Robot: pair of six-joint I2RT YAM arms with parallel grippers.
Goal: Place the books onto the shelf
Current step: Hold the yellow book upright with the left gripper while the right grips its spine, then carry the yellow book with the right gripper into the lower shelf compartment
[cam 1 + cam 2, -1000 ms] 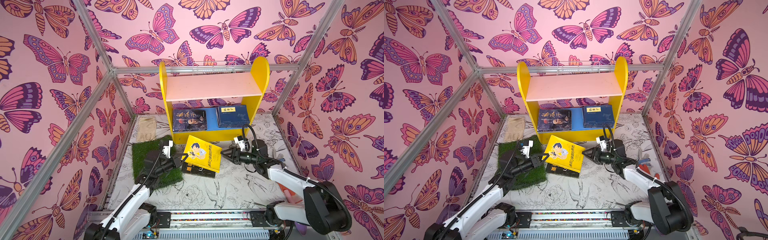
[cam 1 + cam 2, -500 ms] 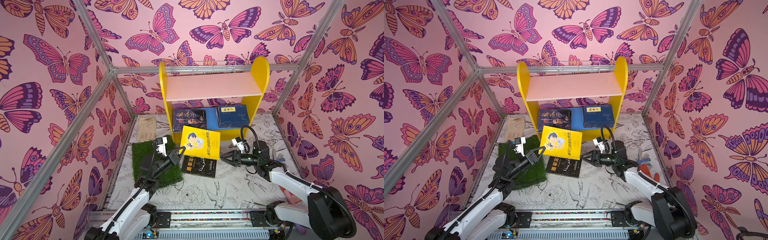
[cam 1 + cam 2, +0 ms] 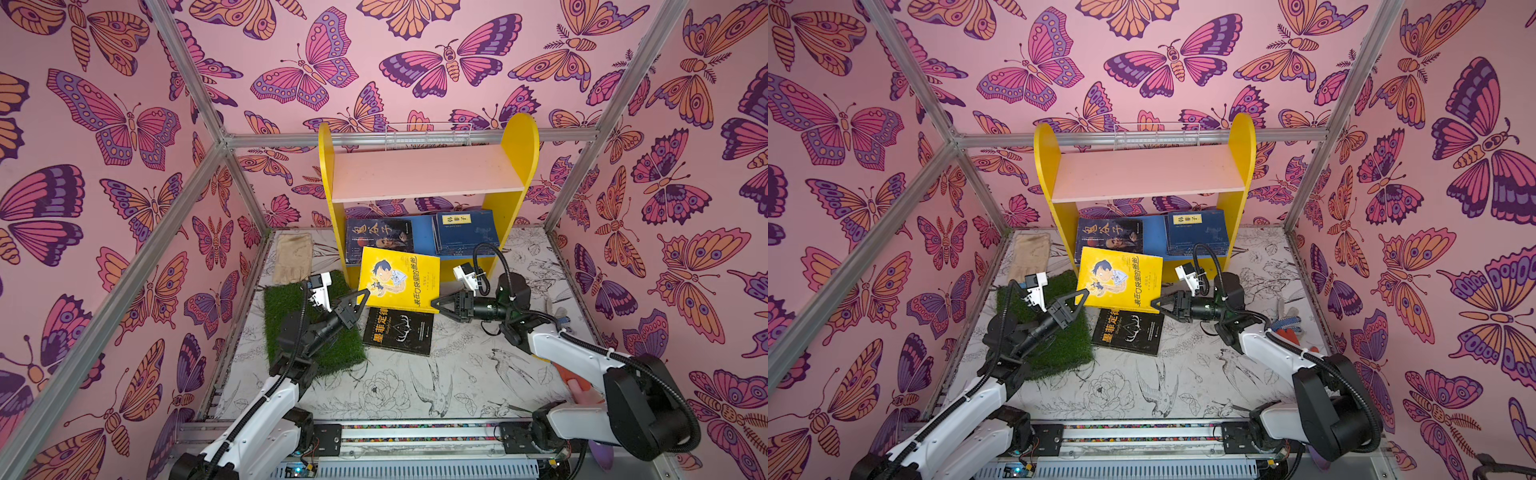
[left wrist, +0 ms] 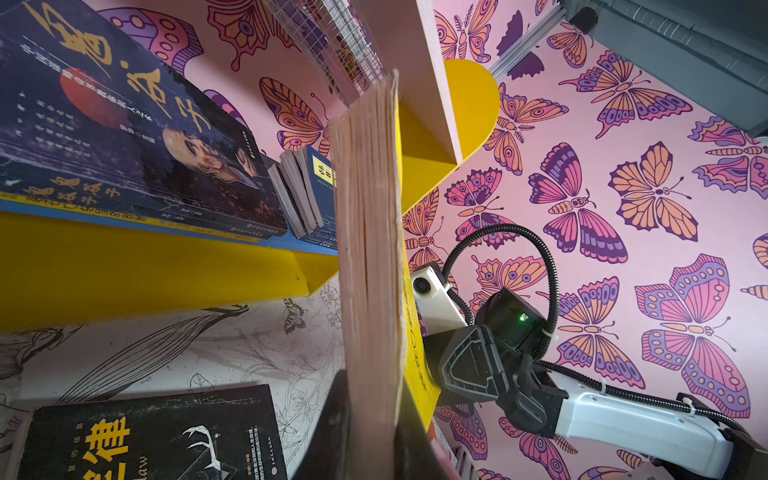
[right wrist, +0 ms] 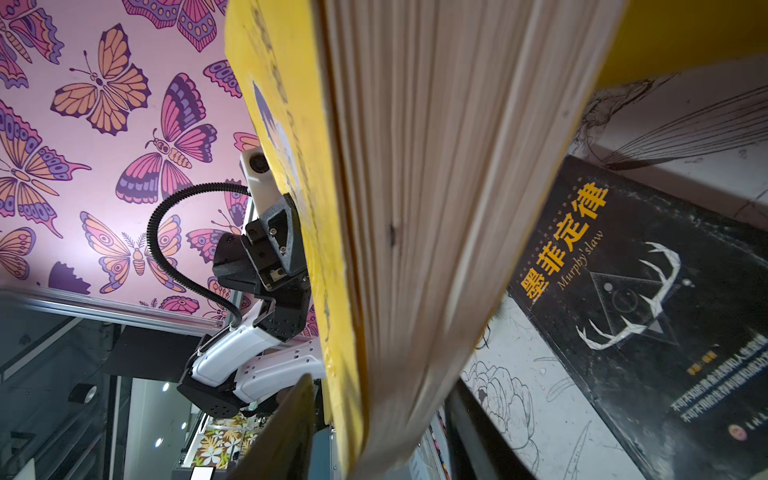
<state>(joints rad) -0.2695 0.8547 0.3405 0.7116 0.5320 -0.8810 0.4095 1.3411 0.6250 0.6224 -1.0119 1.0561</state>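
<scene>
Now we are holding yellow book point(image 3: 399, 282) aloft: left gripper point(image 3: 365, 294) clamping it, right gripper point(image 3: 435, 300) straddling it, hold unclear; next, levelling onto shelf point(image 3: 424, 174).

- Small two-tier shelf with yellow side panels point(image 3: 518, 166) stands upright at upper centre.
- Dark-blue portrait paperbacks point(image 3: 376, 235) and navy yellow-labelled paperbacks point(image 3: 467, 232) lie flat on its blue lower board.
- Bright yellow paperback point(image 3: 399, 282) hangs tilted at centre frame, off the desk point(image 3: 457, 382).
- Black paperback with orange characters point(image 3: 399, 337) lies flat just below it.
</scene>
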